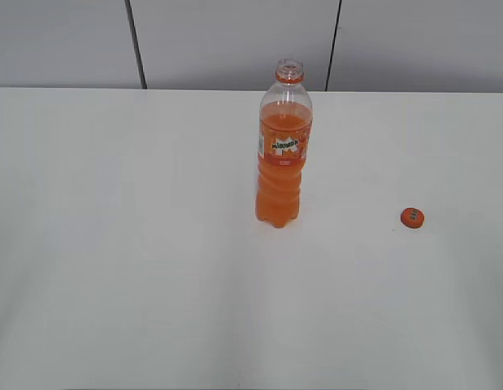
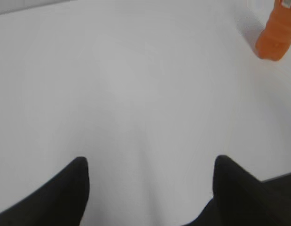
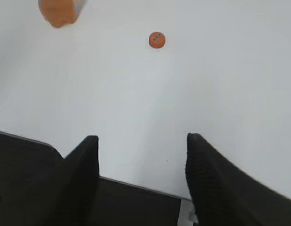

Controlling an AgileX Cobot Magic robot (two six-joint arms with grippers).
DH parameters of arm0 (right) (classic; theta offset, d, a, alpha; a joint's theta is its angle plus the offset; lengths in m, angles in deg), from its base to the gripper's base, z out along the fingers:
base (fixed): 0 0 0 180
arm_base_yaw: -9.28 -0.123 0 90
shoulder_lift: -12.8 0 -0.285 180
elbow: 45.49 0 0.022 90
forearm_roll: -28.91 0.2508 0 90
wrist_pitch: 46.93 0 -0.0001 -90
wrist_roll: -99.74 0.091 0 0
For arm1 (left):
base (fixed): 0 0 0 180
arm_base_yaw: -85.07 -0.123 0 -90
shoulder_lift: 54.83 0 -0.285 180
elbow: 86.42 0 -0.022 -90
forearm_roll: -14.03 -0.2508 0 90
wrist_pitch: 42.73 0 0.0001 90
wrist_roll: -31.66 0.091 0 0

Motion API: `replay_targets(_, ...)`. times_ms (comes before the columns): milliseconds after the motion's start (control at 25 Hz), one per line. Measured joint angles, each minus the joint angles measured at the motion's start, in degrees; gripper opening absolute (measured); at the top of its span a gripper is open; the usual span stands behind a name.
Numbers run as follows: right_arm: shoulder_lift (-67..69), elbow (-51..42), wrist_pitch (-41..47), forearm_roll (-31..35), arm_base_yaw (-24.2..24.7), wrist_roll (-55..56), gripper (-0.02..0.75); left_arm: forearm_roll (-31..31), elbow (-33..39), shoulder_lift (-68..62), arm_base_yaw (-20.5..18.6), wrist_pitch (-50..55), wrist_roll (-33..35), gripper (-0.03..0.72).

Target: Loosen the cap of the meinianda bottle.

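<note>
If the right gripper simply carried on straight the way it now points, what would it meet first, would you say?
Probably nothing but bare table. The open right gripper points up the middle of its view; the cap lies slightly right of that line, so it might be grazed. Depth is unclear.

A wide, plain white table (image 1: 121,268) carries everything here. Its far edge runs straight across below a pale panelled wall. A tall clear plastic bottle of orange soda with an orange label (image 1: 284,154) stands upright on the table, near the middle and closer to the far edge, its neck open. A small round orange plastic screw cap (image 1: 412,217) lies flat on the table, well apart from the bottle toward the right edge.
</note>
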Motion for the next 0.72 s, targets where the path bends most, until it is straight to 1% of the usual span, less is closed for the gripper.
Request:
replay_targets(280, -7.56, 0.00, 0.00, -0.14, 0.00, 0.23, 0.442, -0.05, 0.00, 10.86, 0.00, 0.07, 0.00, 0.500)
replay_targets(720, -9.48, -0.02, 0.04, -1.12, 0.00, 1.92, 0.442, -0.16, 0.00, 10.95, 0.00, 0.10, 0.00, 0.500)
